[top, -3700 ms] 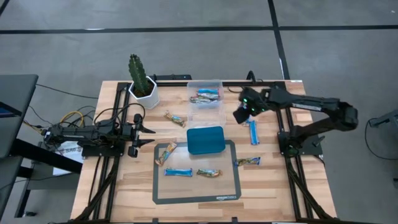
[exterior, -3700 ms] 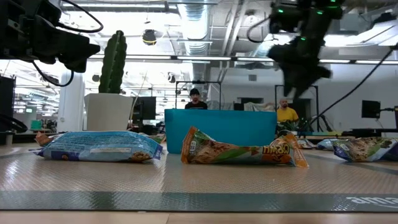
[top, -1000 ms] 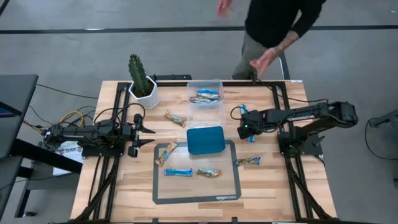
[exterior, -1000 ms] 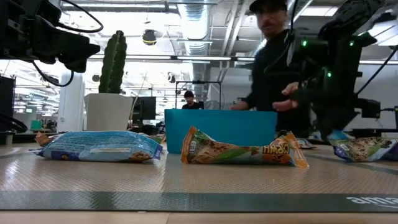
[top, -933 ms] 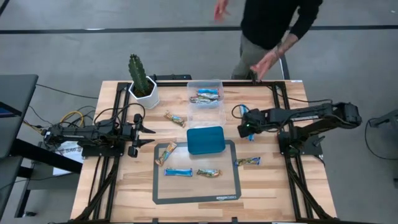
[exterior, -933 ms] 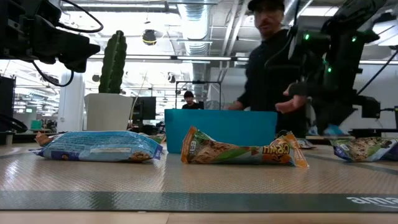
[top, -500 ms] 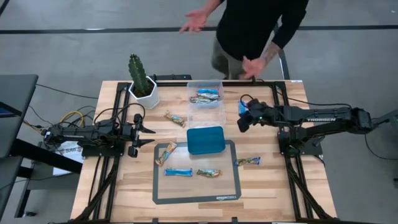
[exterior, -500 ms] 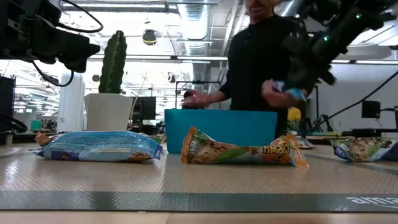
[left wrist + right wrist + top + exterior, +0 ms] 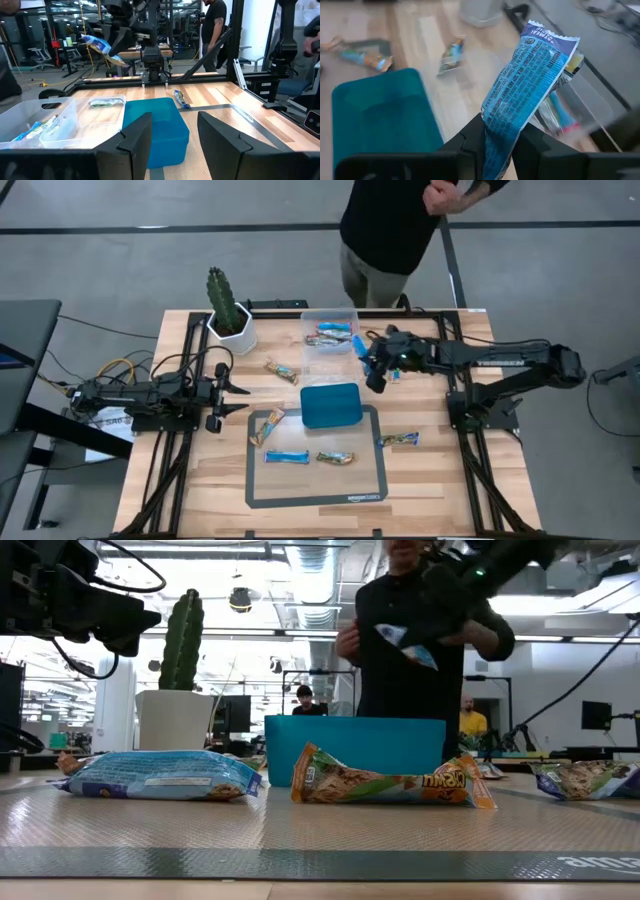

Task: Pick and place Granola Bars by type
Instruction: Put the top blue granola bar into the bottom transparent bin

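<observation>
Overhead, table-level and two wrist views (all sharing teal tray (image 9: 330, 405)).

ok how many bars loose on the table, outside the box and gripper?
6: one on wood left of the clear box, one right of it, one on the mat's left edge, a blue and a tan one on the mat, one at its right edge. The right arm might hide more.

We see a wooden bench (image 9: 200, 480) with a grey mat (image 9: 365, 480) at its front. On the mat lie a teal tray (image 9: 330, 404), a blue bar (image 9: 286, 456) and two tan bars (image 9: 337, 458) (image 9: 267, 426). On the bare wood stand a potted cactus (image 9: 228, 312) and a clear box (image 9: 331, 342), and three more bars (image 9: 281, 370) (image 9: 398, 439) lie there.
</observation>
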Robot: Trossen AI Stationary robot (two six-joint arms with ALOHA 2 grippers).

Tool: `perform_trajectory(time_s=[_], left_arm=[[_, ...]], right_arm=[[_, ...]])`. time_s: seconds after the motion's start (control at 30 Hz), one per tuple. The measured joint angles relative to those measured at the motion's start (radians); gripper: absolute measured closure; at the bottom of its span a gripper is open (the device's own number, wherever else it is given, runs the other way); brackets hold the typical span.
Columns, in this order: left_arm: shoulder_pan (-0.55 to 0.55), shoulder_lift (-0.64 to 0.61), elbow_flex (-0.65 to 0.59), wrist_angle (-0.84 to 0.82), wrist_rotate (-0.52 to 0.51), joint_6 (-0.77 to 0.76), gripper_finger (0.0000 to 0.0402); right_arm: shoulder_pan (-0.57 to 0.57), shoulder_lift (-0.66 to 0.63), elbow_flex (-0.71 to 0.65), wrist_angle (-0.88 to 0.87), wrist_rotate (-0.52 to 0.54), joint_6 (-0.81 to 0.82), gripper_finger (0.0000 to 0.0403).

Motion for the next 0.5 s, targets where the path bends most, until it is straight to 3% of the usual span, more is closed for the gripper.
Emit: perform_trajectory(time_s=[0.27,0.5], left_arm=[[0.0,0.0,0.0,0.0,0.0,0.0,0.0249],[0.0,0.0,0.0,0.0,0.0,0.0,0.0249]], right_arm=[[-0.026,0.248,0.258,-0.151,-0.099,-0.238,0.0335],[-0.047,0.429,0.419,-0.276,-0.105,-0.359,0.0335]])
